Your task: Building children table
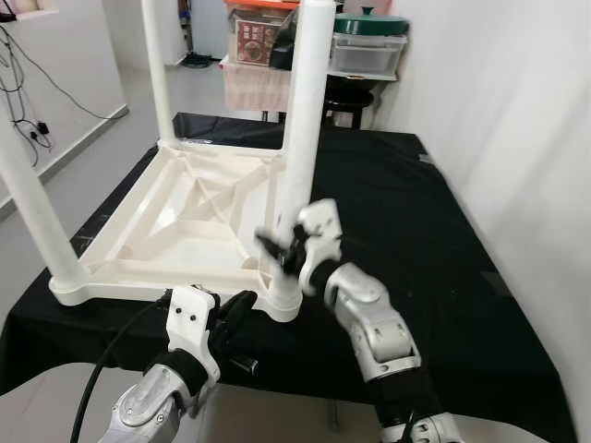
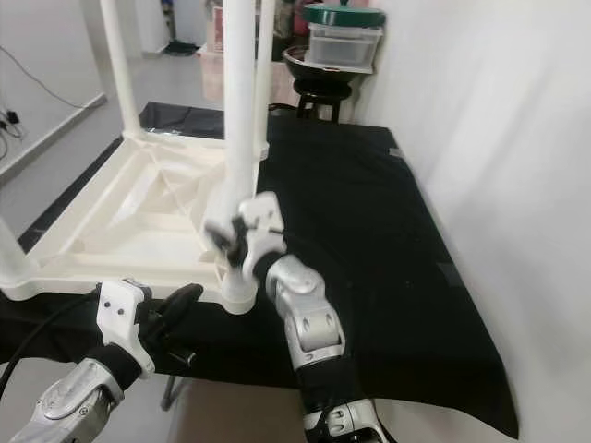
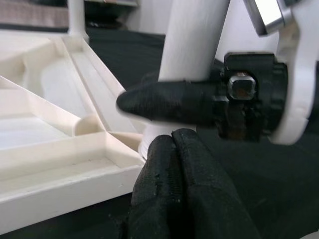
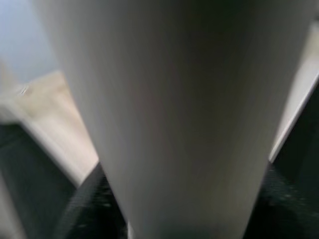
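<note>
Center frame, white table leg (image 1: 305,111) sits between my right gripper (image 1: 284,247) fingers, clamped low; my left gripper (image 1: 235,312) closed, empty, below tabletop (image 1: 175,226) corner.

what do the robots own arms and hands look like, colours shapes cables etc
Both arms are silver metal built from rounded jointed segments. Each wrist carries a white plastic bracket with small screw holes, and each hand has two long black fingers. The left hand has a black cable looping from its wrist down out of frame. The right hand sits past a bulbous silver forearm with a black section near the elbow.

one tabletop (image 1: 175,231), four legs (image 1: 305,120) (upright)
</note>
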Tool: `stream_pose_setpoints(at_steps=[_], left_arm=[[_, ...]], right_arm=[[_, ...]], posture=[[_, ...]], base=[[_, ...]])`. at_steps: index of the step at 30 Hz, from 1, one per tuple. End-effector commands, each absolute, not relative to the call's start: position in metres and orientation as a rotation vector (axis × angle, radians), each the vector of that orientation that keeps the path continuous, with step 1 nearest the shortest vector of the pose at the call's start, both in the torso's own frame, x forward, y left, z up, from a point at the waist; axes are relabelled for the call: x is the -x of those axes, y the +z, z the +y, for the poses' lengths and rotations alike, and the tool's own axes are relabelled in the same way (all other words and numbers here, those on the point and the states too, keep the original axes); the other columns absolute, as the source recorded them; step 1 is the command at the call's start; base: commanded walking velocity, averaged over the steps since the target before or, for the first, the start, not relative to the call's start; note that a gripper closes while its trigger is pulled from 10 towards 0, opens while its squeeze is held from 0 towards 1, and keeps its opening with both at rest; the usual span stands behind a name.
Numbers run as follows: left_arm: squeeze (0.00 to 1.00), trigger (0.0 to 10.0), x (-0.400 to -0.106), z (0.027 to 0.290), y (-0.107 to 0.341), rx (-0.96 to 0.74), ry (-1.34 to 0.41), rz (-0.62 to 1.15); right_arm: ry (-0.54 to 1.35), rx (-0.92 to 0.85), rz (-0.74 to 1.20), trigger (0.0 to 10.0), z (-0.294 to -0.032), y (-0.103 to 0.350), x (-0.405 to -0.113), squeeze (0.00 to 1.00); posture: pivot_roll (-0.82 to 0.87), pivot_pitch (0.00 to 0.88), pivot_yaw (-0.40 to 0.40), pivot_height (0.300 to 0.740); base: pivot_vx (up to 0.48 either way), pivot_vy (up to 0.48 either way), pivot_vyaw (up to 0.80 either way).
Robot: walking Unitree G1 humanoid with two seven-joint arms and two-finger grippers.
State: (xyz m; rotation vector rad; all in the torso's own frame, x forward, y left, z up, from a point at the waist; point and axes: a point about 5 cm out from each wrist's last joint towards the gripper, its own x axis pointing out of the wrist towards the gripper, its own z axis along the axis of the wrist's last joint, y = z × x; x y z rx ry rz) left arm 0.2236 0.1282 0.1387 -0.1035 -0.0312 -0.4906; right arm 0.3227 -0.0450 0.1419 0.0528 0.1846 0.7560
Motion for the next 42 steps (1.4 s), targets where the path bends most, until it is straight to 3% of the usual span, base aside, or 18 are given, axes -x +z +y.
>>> stream_pose_setpoints(at_steps=[1,4,5,6,7,14,15,18,19,32,35,37,38,39,42], left_arm=[[0.0,10.0,-0.225,0.127,0.136,0.103,-0.486,-0.02],[0.0,10.0,-0.225,0.127,0.135,0.106,-0.487,-0.019],[0.0,10.0,-0.225,0.127,0.135,0.107,-0.489,-0.018],[0.0,10.0,-0.225,0.127,0.135,0.107,-0.489,-0.018],[0.0,10.0,-0.226,0.126,0.135,0.107,-0.49,-0.017],[0.0,10.0,-0.227,0.126,0.134,0.107,-0.49,-0.016],[0.0,10.0,-0.226,0.126,0.134,0.108,-0.49,-0.016],[0.0,10.0,-0.226,0.126,0.135,0.109,-0.49,-0.016],[0.0,10.0,-0.226,0.125,0.134,0.11,-0.49,-0.016],[0.0,10.0,-0.225,0.126,0.134,0.114,-0.497,-0.011],[0.0,10.0,-0.225,0.128,0.135,0.113,-0.496,-0.013],[0.0,10.0,-0.225,0.13,0.136,0.109,-0.49,-0.015],[0.0,10.0,-0.225,0.13,0.136,0.109,-0.49,-0.015],[0.0,10.0,-0.225,0.131,0.136,0.108,-0.488,-0.015],[0.0,10.0,-0.227,0.133,0.136,0.103,-0.487,-0.012]], right_arm=[[0.82,-0.065,0.16,10.0,-0.041,0.151,-0.322,1.0],[0.961,-0.088,0.12,10.0,-0.044,0.166,-0.322,1.0],[1.062,-0.089,0.11,10.0,-0.047,0.172,-0.322,0.75],[1.062,-0.089,0.11,10.0,-0.047,0.172,-0.322,0.75],[1.171,-0.051,0.084,10.0,-0.051,0.179,-0.323,0.0],[1.382,0.0,0.068,10.0,-0.072,0.204,-0.35,0.0],[1.421,-0.009,0.106,8.0,-0.076,0.201,-0.351,0.0],[1.449,-0.017,0.133,8.0,-0.079,0.2,-0.351,0.0],[1.461,-0.033,0.157,0.0,-0.082,0.198,-0.353,0.0],[1.311,-0.014,0.202,0.0,-0.108,0.181,-0.361,0.0],[1.114,0.035,0.277,0.0,-0.11,0.159,-0.35,0.0],[0.718,-0.01,0.294,0.0,-0.105,0.141,-0.34,0.0],[0.718,-0.01,0.294,0.0,-0.105,0.141,-0.34,0.0],[0.583,-0.047,0.325,0.0,-0.1,0.131,-0.326,0.0],[0.537,-0.04,0.317,0.0,-0.089,0.129,-0.312,0.0]], posture=[[0.05,0.03,-0.089,0.74],[0.05,0.02,-0.091,0.74],[0.05,0.018,-0.09,0.74],[0.05,0.018,-0.09,0.74],[0.05,0.018,-0.091,0.74],[0.07,0.015,-0.09,0.74],[0.08,0.013,-0.089,0.74],[0.08,0.014,-0.089,0.74],[0.08,0.014,-0.092,0.74],[0.07,0.022,-0.092,0.74],[0.06,0.037,-0.096,0.74],[0.05,0.042,-0.089,0.74],[0.05,0.042,-0.089,0.74],[0.05,0.049,-0.079,0.74],[0.04,0.044,-0.061,0.74]], base=[[0.0,0.0,0.0],[0.0,0.0,0.0],[0.0,0.0,0.0],[0.0,0.0,0.0],[0.0,0.0,0.0],[0.0,0.0,0.0],[0.0,0.0,0.0],[0.0,0.0,0.0],[0.0,0.0,0.0],[0.0,0.0,0.0],[0.0,0.0,0.0],[0.0,0.0,0.0],[0.0,0.0,0.0],[0.0,0.0,0.0],[0.0,0.0,0.0]])
